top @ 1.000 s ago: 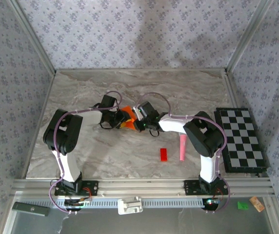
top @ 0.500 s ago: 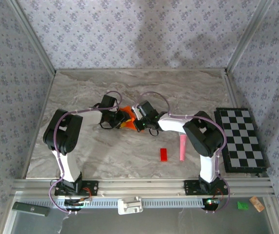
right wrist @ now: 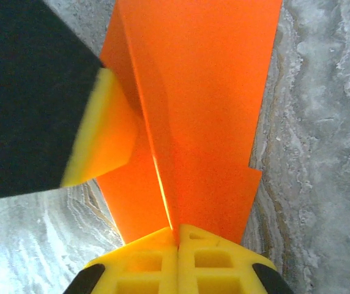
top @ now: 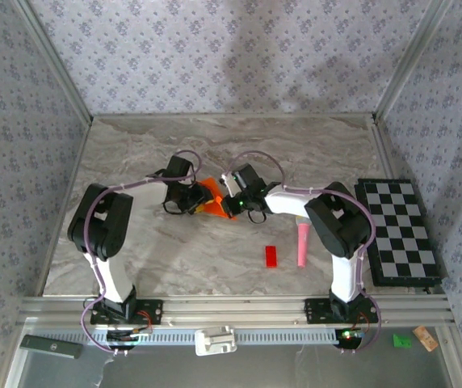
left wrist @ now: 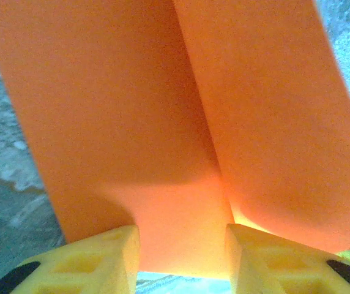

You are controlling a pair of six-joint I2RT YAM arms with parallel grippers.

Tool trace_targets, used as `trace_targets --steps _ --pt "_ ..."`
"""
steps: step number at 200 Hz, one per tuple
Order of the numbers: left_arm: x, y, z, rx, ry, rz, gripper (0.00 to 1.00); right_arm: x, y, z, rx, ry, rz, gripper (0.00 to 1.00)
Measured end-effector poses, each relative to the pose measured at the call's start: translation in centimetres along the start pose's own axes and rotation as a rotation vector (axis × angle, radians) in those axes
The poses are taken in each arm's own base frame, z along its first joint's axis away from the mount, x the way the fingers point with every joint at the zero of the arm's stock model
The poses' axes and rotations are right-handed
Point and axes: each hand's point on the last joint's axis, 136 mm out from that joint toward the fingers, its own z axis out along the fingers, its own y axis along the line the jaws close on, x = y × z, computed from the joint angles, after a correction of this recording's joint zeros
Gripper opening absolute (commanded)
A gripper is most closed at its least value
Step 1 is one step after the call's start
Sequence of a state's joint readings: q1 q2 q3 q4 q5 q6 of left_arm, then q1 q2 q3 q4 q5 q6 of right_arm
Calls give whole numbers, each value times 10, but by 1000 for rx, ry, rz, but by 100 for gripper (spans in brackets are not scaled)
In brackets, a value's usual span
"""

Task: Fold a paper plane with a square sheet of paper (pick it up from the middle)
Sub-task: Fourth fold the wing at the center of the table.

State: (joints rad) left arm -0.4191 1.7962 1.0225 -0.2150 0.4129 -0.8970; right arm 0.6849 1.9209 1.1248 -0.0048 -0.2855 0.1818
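Observation:
The orange sheet of paper [top: 209,194] lies mid-table between both grippers, folded into long panels with a raised centre crease like a narrow paper plane. My right gripper [top: 229,204] comes at it from the right. In the right wrist view its yellow fingers are pressed together, and this gripper [right wrist: 178,229] is shut on the upright crease of the paper [right wrist: 205,92]. My left gripper [top: 197,200] sits at the paper's left side. In the left wrist view this gripper [left wrist: 181,236] has its jaws apart, with a flap of the paper [left wrist: 163,92] spanning the gap. One left finger [right wrist: 104,135] touches the paper's left wing.
A small red block [top: 271,256] and a pink toy microphone [top: 302,245] lie on the marble table in front of the right arm. A checkerboard [top: 401,230] sits at the right edge. Patterned walls enclose three sides.
My right gripper's fingers have closed onto the paper's crease. The paper and both wrists have shifted slightly; the left jaws keep the same gap.

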Motion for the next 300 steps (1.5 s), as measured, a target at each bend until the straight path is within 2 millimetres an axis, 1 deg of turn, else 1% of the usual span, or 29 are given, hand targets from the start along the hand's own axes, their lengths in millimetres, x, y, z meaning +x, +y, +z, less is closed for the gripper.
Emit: trace_targets --steps 27,49,94,129,156,206,253,285,300 --pt "-5 -13 -15 34 -38 38 38 3 2 1 -51 13 50 0" --pt "-7 -20 -19 62 -57 53 38 7 5 4 -81 31 84 0" --pt "0 -13 -13 86 -35 47 38 8 10 5 -136 40 135 0" --pt "3 -13 -11 106 -24 42 38 6 7 7 -170 39 191 0" --pt "2 -16 -8 127 -21 41 38 6 3 9 -194 37 232 0" --pt "4 -9 3 117 3 26 41 4 1 11 -230 35 279 1" --pt "6 -7 6 114 18 18 41 7 3 13 -251 46 300 2" --pt "9 0 10 92 35 5 41 8 3 14 -255 52 309 5" --pt "9 0 10 88 38 2 42 9 3 14 -257 55 314 6"
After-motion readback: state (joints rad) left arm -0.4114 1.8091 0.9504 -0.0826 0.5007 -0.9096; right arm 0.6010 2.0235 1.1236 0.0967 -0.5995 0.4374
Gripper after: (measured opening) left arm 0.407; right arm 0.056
